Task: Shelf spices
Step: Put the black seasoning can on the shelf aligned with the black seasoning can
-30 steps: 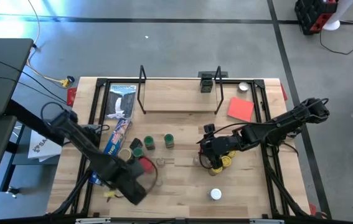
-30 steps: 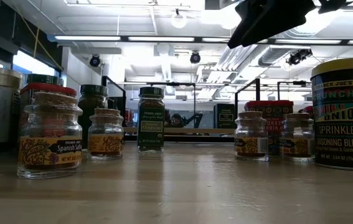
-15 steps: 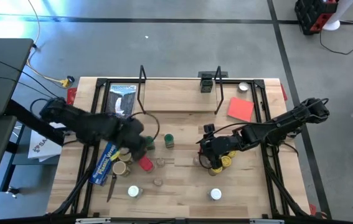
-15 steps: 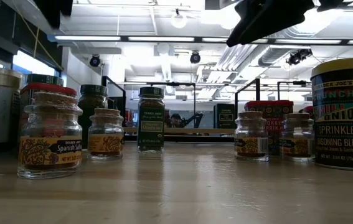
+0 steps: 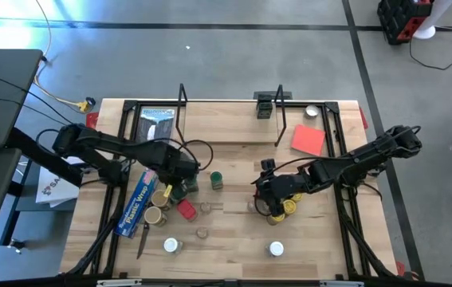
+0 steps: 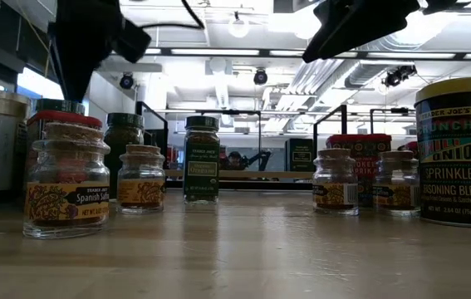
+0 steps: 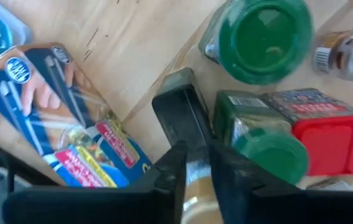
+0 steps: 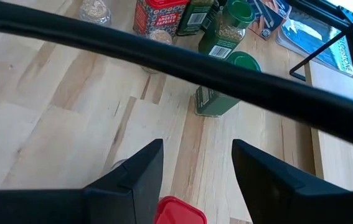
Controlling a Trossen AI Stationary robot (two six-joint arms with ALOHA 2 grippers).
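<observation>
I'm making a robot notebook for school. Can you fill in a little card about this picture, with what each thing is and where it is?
Left gripper: raised above the jars, beside the blue box
Right gripper: open, over the yellow-lidded jars
Shelf: at the table's back
Green-lidded jar: on the table, in front of the shelf
Red sheet: flat, right of the shelf

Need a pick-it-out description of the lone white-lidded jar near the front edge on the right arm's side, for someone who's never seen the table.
Start at the wooden table in the high view and go to its front edge, opposite the shelf. On the right arm's side, in front of the right gripper, one white-lidded jar stands alone. A similar jar stands on the left side, but near a blue box.
</observation>
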